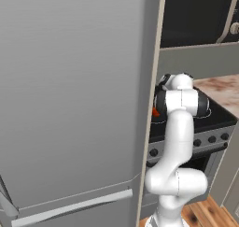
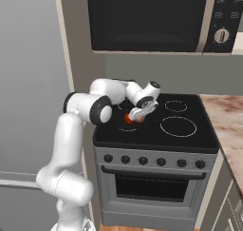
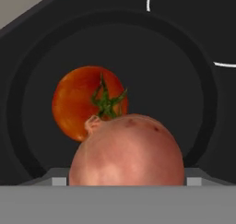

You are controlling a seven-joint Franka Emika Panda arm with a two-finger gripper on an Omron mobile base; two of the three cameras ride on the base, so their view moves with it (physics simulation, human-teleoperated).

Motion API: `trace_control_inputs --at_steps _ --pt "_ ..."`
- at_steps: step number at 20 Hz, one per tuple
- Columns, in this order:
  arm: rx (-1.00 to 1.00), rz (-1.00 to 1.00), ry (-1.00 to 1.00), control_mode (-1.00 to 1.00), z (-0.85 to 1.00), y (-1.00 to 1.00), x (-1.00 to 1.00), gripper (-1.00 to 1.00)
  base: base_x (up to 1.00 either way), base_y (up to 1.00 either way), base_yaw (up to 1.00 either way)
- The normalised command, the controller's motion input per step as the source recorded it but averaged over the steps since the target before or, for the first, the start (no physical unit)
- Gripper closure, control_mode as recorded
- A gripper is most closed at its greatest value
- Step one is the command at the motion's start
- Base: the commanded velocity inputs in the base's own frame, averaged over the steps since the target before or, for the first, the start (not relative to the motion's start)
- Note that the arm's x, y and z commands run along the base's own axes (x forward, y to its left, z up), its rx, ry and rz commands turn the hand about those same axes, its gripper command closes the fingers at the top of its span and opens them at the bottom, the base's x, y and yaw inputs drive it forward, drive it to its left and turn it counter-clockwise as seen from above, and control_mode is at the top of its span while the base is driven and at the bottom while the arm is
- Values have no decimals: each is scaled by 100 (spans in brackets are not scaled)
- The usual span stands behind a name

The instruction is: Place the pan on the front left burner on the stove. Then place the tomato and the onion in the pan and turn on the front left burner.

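Hand cam looks down into the pan (image 3: 41, 57), a shallow round black pan sitting on the black glass stove (image 2: 190, 142). Inside it: the tomato (image 3: 78, 103), bright red-orange w/ green stem, lying toward the pan's left part, and the onion (image 3: 126, 151), bigger, pale pinkish-brown, right in front of the cam and overlapping the tomato's lower right edge; looks touching or just beside it, can't tell which. Onion sits between the two finger tips (image 3: 57, 178), which flank it left & right at the bottom. Claw (image 3: 124, 181) jaws stand wide, on either side of the onion; whether they press on it or are apart from it can't be told from the pics.

Right base cam: claw (image 2: 135, 115) is low over the front left burner (image 2: 127, 126), a bit of orange visible just under it. The larger white ring (image 2: 178, 126) is to its right, free of things. Row of black knobs (image 2: 154, 161) along the grey front. Microwave (image 2: 147, 18) above the stove. Fridge (image 1: 70, 104) to the left; counter (image 2: 228, 118) w/ marble-look top to the right.
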Motion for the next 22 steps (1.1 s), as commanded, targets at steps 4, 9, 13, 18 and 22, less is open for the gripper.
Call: trace_control_inputs --at_steps 4,9,13,18,22 --pt "0 0 -1 -100 -3 0 0 -100 0 0 0" --pt "0 0 -3 -100 0 0 -9 -100 0 0 0" --pt "0 0 -3 -100 8 4 -15 -100 0 0 0" --pt "0 0 -6 -100 33 7 -6 -100 0 0 0" --pt "0 0 -9 -100 63 16 -22 -100 0 0 0"
